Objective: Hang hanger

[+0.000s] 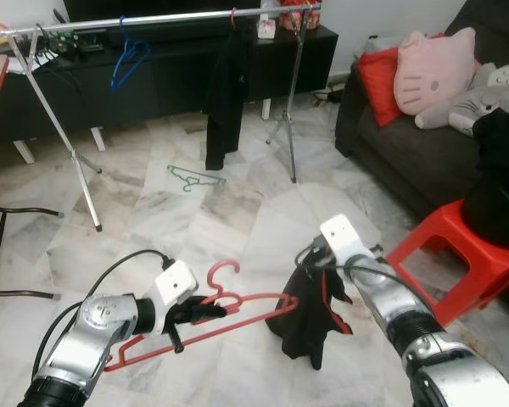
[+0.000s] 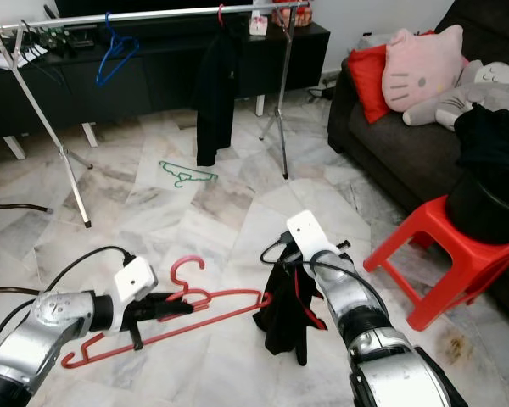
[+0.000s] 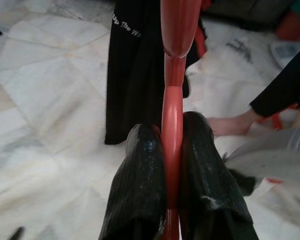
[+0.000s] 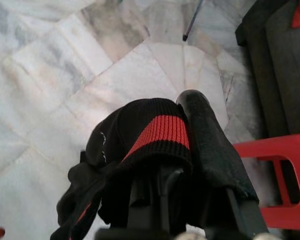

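My left gripper (image 1: 189, 312) is shut on a red hanger (image 1: 237, 307) that I hold high over the floor; its two black fingers (image 3: 140, 190) clamp the red bar. One end of the hanger is in front of a black garment with red trim (image 1: 310, 318). My right gripper (image 1: 316, 263) is shut on that garment's red-banded collar (image 4: 160, 132) and holds it up so it dangles. A silver clothes rail (image 1: 153, 19) stands at the back with a blue hanger (image 1: 129, 61) and a dark garment (image 1: 225, 102) on it.
A green hanger (image 1: 195, 179) lies on the marble floor under the rail. A red stool (image 1: 458, 254) carrying dark clothes stands at the right, by a dark sofa (image 1: 382, 136) with cushions. A person's bare foot (image 3: 230, 125) shows near the garment.
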Available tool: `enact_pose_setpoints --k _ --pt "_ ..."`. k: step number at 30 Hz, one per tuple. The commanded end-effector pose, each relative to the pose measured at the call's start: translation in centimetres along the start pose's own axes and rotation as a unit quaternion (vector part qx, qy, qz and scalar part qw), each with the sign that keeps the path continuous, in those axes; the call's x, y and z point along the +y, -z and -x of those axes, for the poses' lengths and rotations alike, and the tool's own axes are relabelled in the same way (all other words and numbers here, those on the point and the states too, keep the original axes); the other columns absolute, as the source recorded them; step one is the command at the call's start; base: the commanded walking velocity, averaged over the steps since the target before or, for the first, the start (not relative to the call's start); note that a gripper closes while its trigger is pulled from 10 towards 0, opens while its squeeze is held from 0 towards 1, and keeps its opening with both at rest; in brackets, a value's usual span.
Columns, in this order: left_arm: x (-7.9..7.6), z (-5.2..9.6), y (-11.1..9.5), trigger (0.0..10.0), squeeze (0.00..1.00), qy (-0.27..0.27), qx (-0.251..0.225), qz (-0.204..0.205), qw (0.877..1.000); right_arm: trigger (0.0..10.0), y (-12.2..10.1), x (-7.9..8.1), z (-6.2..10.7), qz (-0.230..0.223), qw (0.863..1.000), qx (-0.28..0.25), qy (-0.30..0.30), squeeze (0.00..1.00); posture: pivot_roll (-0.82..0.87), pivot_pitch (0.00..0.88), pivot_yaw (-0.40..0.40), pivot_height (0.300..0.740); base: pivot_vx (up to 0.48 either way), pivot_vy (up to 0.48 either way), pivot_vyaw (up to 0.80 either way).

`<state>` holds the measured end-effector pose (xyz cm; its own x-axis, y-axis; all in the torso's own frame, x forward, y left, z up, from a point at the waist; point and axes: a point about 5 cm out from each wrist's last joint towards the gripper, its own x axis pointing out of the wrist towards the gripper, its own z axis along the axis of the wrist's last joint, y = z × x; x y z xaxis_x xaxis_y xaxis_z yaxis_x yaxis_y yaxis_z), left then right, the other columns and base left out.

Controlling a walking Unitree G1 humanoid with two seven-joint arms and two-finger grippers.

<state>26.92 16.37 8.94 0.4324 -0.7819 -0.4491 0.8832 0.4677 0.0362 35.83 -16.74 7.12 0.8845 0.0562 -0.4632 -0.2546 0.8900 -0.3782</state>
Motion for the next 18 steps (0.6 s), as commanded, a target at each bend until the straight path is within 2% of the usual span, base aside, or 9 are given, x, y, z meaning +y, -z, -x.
enact_pose_setpoints --k 1,3,11,18 --pt "-0.4 -0.3 -1.6 10.0 0.0 0.017 -0.032 0.001 0.999 10.0 -0.9 -0.1 -0.2 -0.022 1.0 -0.004 0.003 0.0 -0.03 0.017 -0.074 0.74 0.0 0.0 0.0" --pt "-1.1 -0.7 -2.4 10.0 0.0 0.042 -0.045 0.004 0.998 10.0 -1.7 0.4 -0.4 -0.02 1.0 -0.007 -0.002 0.0 -0.02 0.015 -0.077 0.74 0.0 0.0 0.0" --pt "-2.2 -1.2 -3.8 10.0 0.0 0.076 -0.045 0.01 0.996 10.0 -2.7 0.9 -0.6 -0.028 0.999 -0.015 -0.011 0.0 -0.01 0.014 -0.077 0.74 0.0 0.0 0.0" --pt "-1.3 -2.2 -3.9 10.0 0.0 0.01 -0.051 0.008 0.999 10.0 -2.6 0.9 -0.6 -0.033 0.999 -0.014 -0.011 0.0 -0.02 0.019 -0.074 0.74 0.0 0.0 0.0"
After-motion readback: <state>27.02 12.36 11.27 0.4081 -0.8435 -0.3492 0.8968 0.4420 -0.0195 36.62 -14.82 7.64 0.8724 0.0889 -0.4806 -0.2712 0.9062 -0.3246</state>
